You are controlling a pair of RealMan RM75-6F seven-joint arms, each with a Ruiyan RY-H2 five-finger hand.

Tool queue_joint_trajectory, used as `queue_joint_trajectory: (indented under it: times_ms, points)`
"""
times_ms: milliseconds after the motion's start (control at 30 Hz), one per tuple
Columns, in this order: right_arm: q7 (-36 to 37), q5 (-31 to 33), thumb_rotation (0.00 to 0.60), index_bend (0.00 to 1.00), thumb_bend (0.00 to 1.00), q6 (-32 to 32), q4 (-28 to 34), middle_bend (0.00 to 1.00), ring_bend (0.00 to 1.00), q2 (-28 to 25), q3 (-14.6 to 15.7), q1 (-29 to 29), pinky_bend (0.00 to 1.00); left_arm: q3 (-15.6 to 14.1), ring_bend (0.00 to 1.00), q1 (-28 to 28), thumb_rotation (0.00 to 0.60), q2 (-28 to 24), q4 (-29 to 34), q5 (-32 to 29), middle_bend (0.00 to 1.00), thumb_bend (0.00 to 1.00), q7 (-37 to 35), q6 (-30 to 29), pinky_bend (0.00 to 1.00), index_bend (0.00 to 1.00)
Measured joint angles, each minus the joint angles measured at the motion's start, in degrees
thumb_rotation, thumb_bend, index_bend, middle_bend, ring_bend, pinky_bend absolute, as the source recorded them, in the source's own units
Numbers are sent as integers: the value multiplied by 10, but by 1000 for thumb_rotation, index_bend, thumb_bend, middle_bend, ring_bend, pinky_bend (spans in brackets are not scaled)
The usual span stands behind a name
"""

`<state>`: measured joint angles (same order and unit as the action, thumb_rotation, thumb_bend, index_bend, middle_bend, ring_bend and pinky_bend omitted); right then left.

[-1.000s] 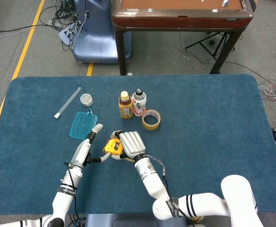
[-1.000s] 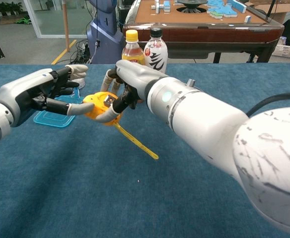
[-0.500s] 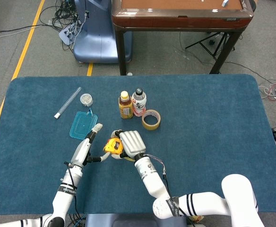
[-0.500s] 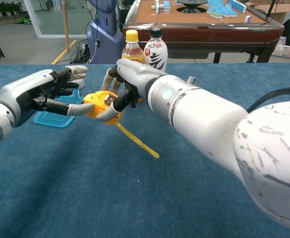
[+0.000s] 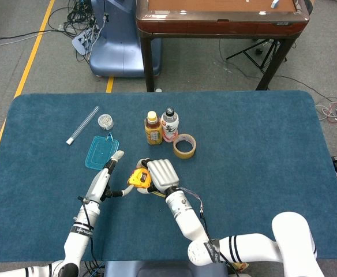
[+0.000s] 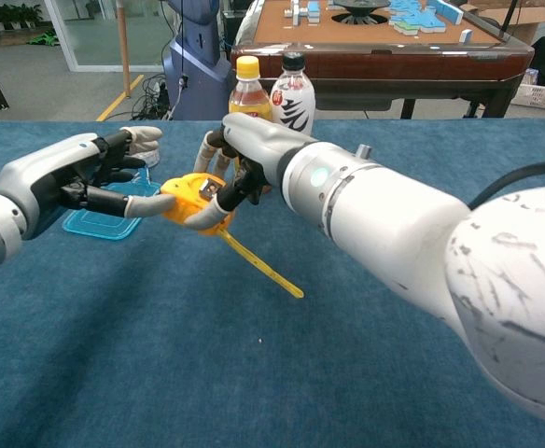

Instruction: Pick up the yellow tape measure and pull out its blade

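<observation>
Near the middle of the blue surface, a little toward its left and front edges, I have the yellow tape measure (image 6: 196, 198) lifted clear of the cloth in my right hand (image 6: 246, 149), whose fingers (image 6: 203, 218) and thumb grip the case from its back and front sides. From the case the yellow blade (image 6: 261, 266) runs out, slanting down toward the front edge, its tip free and held by nothing. My left hand (image 6: 62, 177) sits just beside the case on the side facing the left edge; its fingers (image 6: 138, 205) are partly apart, one stretched forward so its tip touches or nearly touches the case, and I cannot tell which. It holds nothing. Behind that hand a flat teal lid (image 5: 101, 152) lies on the cloth. Farther toward the back edge stand two bottles side by side, one with a yellow cap (image 5: 152, 128) and one with a black cap (image 5: 169, 124), with a roll of tape (image 5: 184, 146) lying just beside them. Toward the back left corner lie a clear tube (image 5: 82, 124) and a small round container (image 5: 105, 121).
</observation>
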<state>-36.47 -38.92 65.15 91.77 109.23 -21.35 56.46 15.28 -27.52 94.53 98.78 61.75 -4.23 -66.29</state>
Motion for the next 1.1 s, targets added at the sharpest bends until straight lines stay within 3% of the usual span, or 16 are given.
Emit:
queue_joint_trajectory:
  times_ms: [1100]
  points:
    - [15,-8,600,759,708,2,25,744,723,-31,16,-13,415,10,0,2,600,-10,-8,-18,0,230,12,-8,0,0]
